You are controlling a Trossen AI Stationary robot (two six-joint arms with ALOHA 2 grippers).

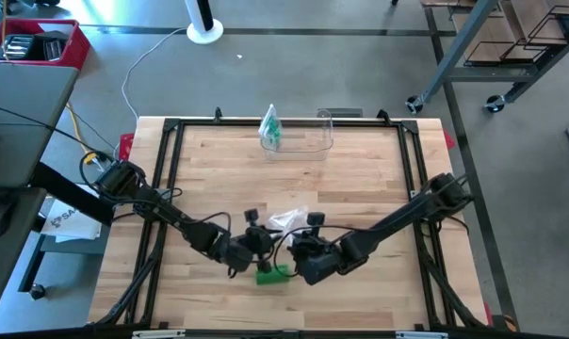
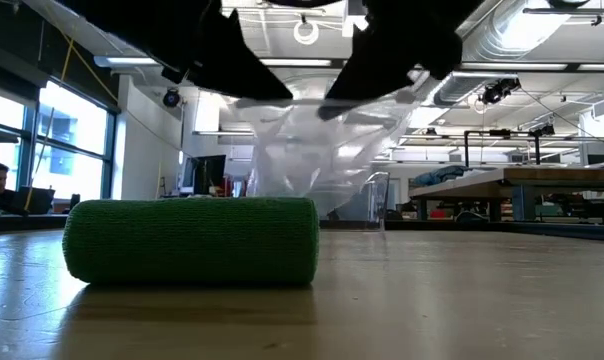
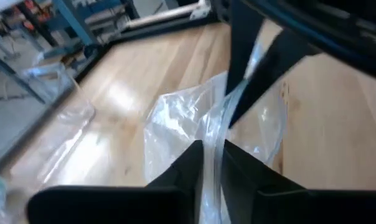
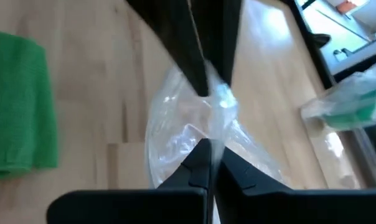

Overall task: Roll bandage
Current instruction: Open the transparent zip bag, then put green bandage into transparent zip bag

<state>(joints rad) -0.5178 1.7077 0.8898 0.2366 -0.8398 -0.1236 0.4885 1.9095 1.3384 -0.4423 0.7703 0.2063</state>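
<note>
Fingers of both grippers pinch the same clear wrapper. From above, the left gripper [image 1: 250, 243] and right gripper [image 1: 303, 252] meet near the front middle of the table [image 1: 360, 179], with the crumpled wrapper [image 1: 286, 221] between and just behind them. The green bandage [image 1: 273, 274] lies on the wood just in front of them, free of both. Far back stand a clear bin [image 1: 308, 143] and a bagged item [image 1: 270, 130], close together and no obstacle.

At table height, the bandage [image 2: 192, 242] rests on its side, a plump roll, with the wrapper [image 2: 312, 150] hanging above it from the dark fingers.

On the left wrist, the left fingers [image 3: 178, 177] are nearly closed on a fold of wrapper [image 3: 175, 121]; the other arm's fingers grip the same film farther up.

On the right wrist, the right fingers [image 4: 194, 168] are fully closed on the wrapper [image 4: 182, 134], and the bandage [image 4: 20, 106] lies off to one side.

The bandage looks light, soft and squashy, its weave grippy rather than slick; it should be taken across the middle of the roll, gently, since a loose end could unwind. The flimsy, slippery wrapper is what stands in the way: it should be set aside first.
</note>
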